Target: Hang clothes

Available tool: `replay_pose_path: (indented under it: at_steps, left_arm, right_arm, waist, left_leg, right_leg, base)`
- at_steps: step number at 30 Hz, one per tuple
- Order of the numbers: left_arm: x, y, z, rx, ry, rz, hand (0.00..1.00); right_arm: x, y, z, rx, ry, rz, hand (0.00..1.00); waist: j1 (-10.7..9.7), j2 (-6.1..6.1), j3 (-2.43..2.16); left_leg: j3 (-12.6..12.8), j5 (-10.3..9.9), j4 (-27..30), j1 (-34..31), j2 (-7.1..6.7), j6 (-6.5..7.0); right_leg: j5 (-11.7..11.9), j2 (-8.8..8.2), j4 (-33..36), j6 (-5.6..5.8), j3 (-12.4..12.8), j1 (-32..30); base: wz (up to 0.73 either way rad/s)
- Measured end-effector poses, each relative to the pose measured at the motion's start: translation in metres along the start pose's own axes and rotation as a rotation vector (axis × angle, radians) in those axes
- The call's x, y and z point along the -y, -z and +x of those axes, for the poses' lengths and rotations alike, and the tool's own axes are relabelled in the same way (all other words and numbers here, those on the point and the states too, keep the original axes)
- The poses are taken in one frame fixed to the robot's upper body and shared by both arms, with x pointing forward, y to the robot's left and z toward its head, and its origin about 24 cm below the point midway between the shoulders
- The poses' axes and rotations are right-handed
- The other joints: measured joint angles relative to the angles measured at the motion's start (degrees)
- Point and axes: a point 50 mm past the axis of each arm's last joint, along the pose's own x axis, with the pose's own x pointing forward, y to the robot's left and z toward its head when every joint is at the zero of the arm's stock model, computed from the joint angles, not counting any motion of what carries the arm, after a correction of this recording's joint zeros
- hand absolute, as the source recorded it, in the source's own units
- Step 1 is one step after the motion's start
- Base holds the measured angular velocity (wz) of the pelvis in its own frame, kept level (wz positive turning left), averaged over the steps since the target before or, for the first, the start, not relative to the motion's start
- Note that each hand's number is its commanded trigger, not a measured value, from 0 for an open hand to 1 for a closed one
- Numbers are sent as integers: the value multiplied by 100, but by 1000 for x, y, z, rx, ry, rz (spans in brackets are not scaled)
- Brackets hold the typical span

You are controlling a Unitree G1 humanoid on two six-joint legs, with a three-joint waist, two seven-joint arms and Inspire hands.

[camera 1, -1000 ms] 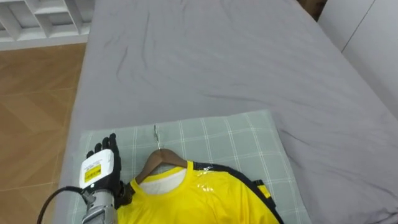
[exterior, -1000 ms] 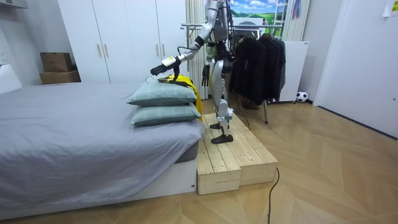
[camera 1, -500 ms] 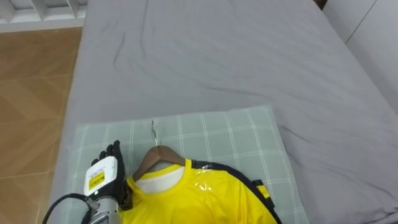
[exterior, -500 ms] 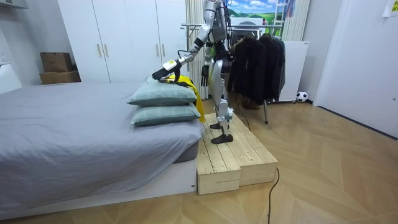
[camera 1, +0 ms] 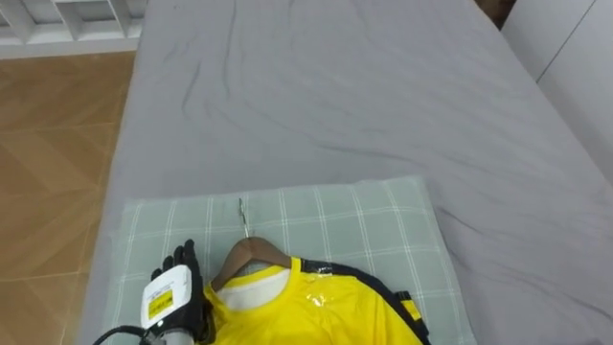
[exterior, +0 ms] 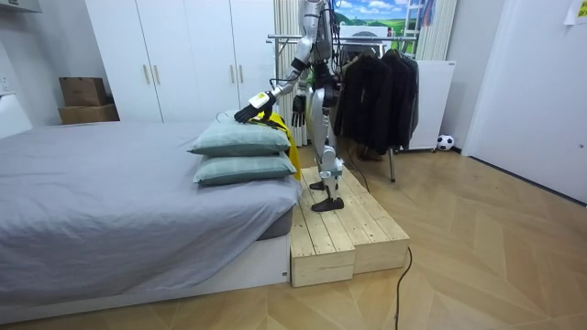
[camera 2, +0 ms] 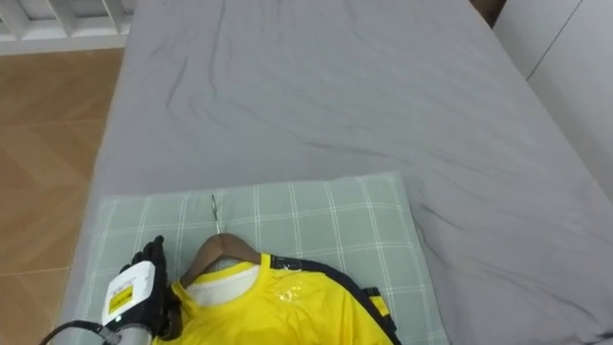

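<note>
Left eye view first: where is the garment?
— The yellow shirt point(camera 1: 316, 307) lies flat on the checked pillow point(camera 1: 335, 206) at the near end of the grey bed point(camera 1: 335, 96). It is already threaded on a wooden hanger point(camera 1: 251, 253), whose metal hook point(camera 1: 243, 213) points away from the robot across the pillow.

Why would it be lying like that?
— My guess is that the pillow serves as a raised, soft shelf. The hanger's neck sits clear of the collar, so it can be reached without digging into cloth.

And the hand?
— The left hand point(camera 1: 175, 290) is just beside the hanger's near arm, at the shirt's shoulder, with its back turned to the camera. It is open and has not taken hold. It looks placed for a lift by the hanger and not by the fabric, which would keep the shirt from sliding off.

The other one?
— In the room view the right hand point(exterior: 300, 112) hangs by the robot's side.

Where does the shirt go?
— Presumably to the clothes rack point(exterior: 362, 38) behind the robot, where dark garments point(exterior: 376, 92) hang. The robot stands on a wooden platform point(exterior: 348, 229) between bed and rack, so the hanging itself is not yet done.
</note>
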Motion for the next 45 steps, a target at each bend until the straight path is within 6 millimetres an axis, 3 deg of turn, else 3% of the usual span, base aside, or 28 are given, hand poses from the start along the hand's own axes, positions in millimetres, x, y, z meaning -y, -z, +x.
replay_pose_path:
  at_steps: [7,21,33,34,35,36,38,39,45]
  left_arm:
    - [17,13,-16,-14,71,32,0]
    - [28,29,-29,-45,131,50,0]
    - [36,36,-38,-74,171,57,0]
    - [36,36,-37,-75,176,57,10]
    - [36,36,-37,-76,176,57,29]
    - [35,35,-36,-78,175,58,65]
    - [34,35,-35,-78,174,59,84]
    - [34,34,-34,-80,173,60,100]
    - [19,31,-21,-80,102,50,100]
  right_arm:
    - [1,9,-1,-29,10,11,0]
    - [4,28,-3,-65,26,23,0]
    - [6,32,-4,-75,13,46,0]
    - [6,32,-4,-76,13,47,0]
    - [6,32,-4,-77,13,47,0]
    - [6,32,-4,-78,13,47,0]
    - [6,32,-4,-82,13,47,0]
    - [6,32,-4,-82,13,47,0]
    - [5,29,-3,-75,10,41,0]
  waist:
    - [16,-20,-13]
    - [12,-19,-23]
    - [-1,152,-67]
    - [-1,152,-67]
    - [-1,151,-66]
    - [-2,150,-66]
    - [-1,149,-66]
    - [-2,147,-64]
    - [17,104,-38]
  left_leg:
    - [-16,0,-23,81,-6,0]
    - [22,-1,-40,302,-1,-1]
    - [20,55,-125,287,4,-12]
    - [20,56,-120,276,3,-12]
    - [21,56,-118,273,3,-11]
    - [20,56,-114,265,2,-11]
    - [19,56,-110,234,1,-11]
    - [19,56,-108,209,1,-11]
    - [18,56,-101,172,3,-11]
  right_leg:
    - [0,0,0,0,3,84]
    - [0,-1,-13,0,17,278]
    - [10,11,-1,-17,15,216]
    - [12,12,-1,-20,15,208]
    - [12,12,-1,-21,15,206]
    - [12,12,-2,-21,15,203]
    - [12,12,-3,-21,15,177]
    - [13,12,-3,-21,15,153]
    - [13,13,-2,-22,21,109]
  base:
    - [1]
    - [-1]
    - [0]
    - [0]
    - [0]
    - [0]
    - [0]
    - [0]
    - [0]
